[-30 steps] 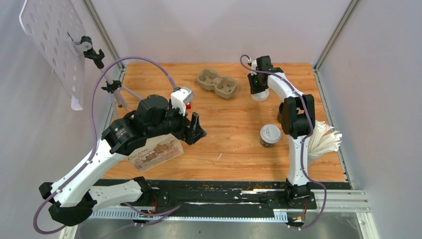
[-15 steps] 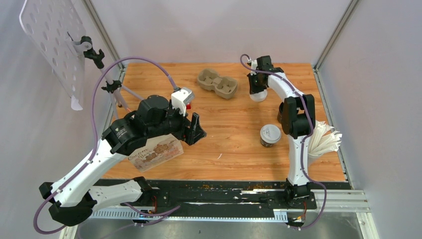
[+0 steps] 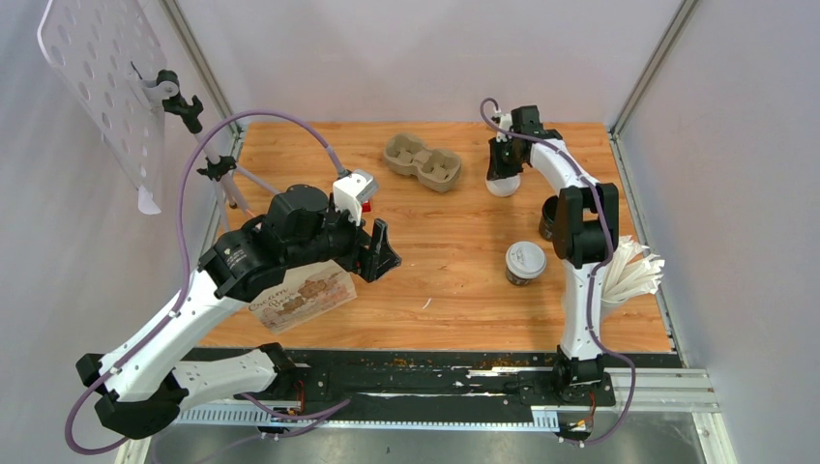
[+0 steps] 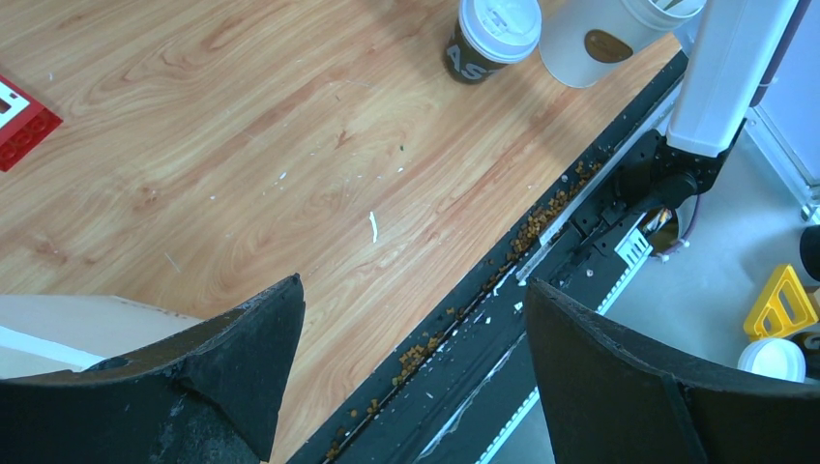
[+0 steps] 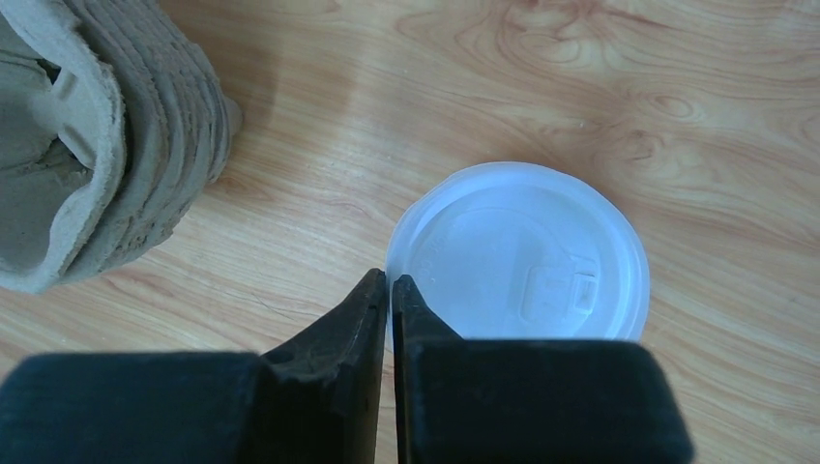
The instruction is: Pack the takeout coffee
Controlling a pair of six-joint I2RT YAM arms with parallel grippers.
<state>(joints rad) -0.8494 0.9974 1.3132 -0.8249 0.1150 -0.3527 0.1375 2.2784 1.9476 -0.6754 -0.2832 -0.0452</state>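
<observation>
A loose white lid lies at the back right of the table, just right of the pulp cup tray (image 3: 422,161). My right gripper (image 3: 504,172) hangs over it. In the right wrist view its fingers are shut (image 5: 390,278) on the left rim of the white lid (image 5: 522,256), one finger outside the rim and one over the lid. A takeout coffee (image 3: 525,261) stands nearer the front, and the left wrist view shows its lid too (image 4: 493,34). My left gripper (image 3: 380,253) is open above the table's middle, with nothing between its fingers (image 4: 411,282).
The pulp tray's edge (image 5: 87,145) lies left of the held lid. A white holder of sticks (image 3: 629,275) stands at the right edge. A printed carton (image 3: 300,295) lies under the left arm and a red block (image 4: 19,121) beside it. Crumbs line the front rail.
The right gripper's fingers closed together at the lid's rim and the wrist shifted slightly right. The left arm and the takeout coffee stayed where they were.
</observation>
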